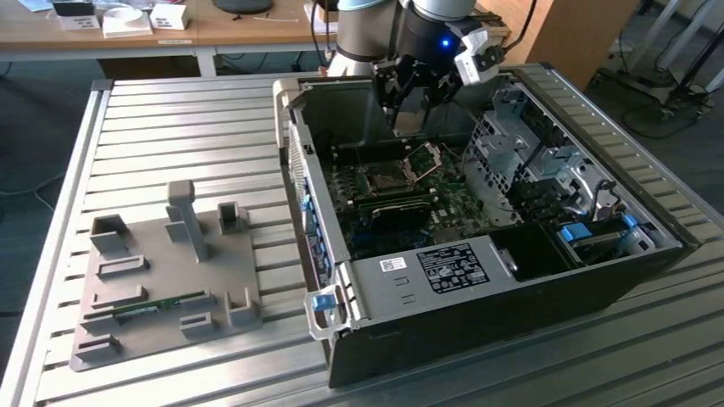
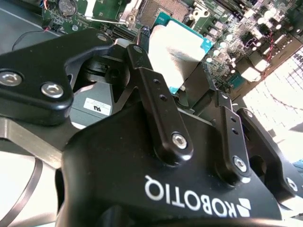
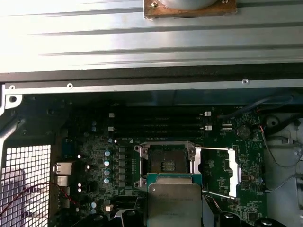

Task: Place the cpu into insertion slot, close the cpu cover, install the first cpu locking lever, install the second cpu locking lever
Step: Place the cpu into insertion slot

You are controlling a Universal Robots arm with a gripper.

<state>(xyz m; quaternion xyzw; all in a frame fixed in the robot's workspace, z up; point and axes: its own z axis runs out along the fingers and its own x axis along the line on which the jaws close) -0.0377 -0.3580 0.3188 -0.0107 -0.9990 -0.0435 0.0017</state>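
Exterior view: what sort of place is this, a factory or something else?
Probably a robotics lab or test workshop: an opened computer case lies on a slatted metal table, a robot arm reaches in, its jaws shut on the cpu, and a wooden desk stands behind.
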